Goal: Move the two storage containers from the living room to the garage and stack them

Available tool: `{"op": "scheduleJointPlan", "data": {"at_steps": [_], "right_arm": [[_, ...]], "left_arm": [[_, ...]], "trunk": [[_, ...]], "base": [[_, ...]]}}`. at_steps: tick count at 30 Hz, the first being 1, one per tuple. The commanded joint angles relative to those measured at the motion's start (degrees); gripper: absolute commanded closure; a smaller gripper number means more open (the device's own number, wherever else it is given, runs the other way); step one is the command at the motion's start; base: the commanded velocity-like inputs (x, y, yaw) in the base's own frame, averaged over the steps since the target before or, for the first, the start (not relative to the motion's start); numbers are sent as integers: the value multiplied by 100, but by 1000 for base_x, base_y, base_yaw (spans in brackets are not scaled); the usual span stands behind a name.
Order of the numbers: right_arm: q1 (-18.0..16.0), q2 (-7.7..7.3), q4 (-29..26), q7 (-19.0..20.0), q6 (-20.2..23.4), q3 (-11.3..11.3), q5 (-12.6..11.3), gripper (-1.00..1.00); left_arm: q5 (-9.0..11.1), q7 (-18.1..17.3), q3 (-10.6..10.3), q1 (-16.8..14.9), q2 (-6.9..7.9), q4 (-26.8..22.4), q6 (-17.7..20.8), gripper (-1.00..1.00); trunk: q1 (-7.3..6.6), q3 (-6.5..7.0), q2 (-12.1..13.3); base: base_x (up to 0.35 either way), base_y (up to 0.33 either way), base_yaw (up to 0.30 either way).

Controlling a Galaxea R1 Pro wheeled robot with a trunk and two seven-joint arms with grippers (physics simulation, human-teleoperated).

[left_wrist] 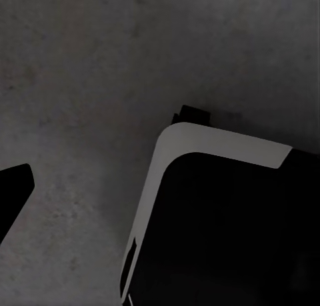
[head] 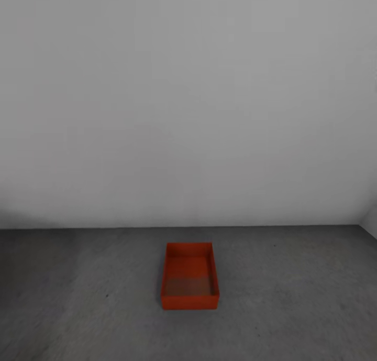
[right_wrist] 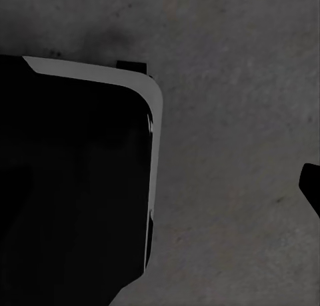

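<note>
Orange-red rectangular open-top storage container [head: 189,276] sits alone on the dark grey mottled concrete floor [head: 78,298] of the garage, a little short of the plain white wall [head: 188,104], its long sides running away from the camera. Bare floor surrounds it on every side, and a wall corner shows at far right [head: 368,222]. Both wrist views look down at the concrete beside the robot's dark, white-edged base [left_wrist: 220,213] [right_wrist: 80,179]. Whether either claw is wide or narrow cannot be told.
</note>
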Motion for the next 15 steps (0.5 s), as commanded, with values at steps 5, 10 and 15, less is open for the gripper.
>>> {"op": "scheduleJointPlan", "data": {"at_steps": [5,10,15], "right_arm": [[-6,3,13,-4,-25,48,-37,-100],[-6,3,13,-4,-32,48,-37,-100],[-6,3,18,-4,-100,48,-44,-100]], "left_arm": [[28,12,-23,-3,0,3,-16,-100],[28,12,-23,-3,-1,3,-16,-100],[28,12,-23,-3,-6,3,-16,-100]], "trunk": [[0,41,-4],[0,87,-4],[0,134,-4]], "base": [[0,0,0],[0,0,0],[0,0,0]]}}
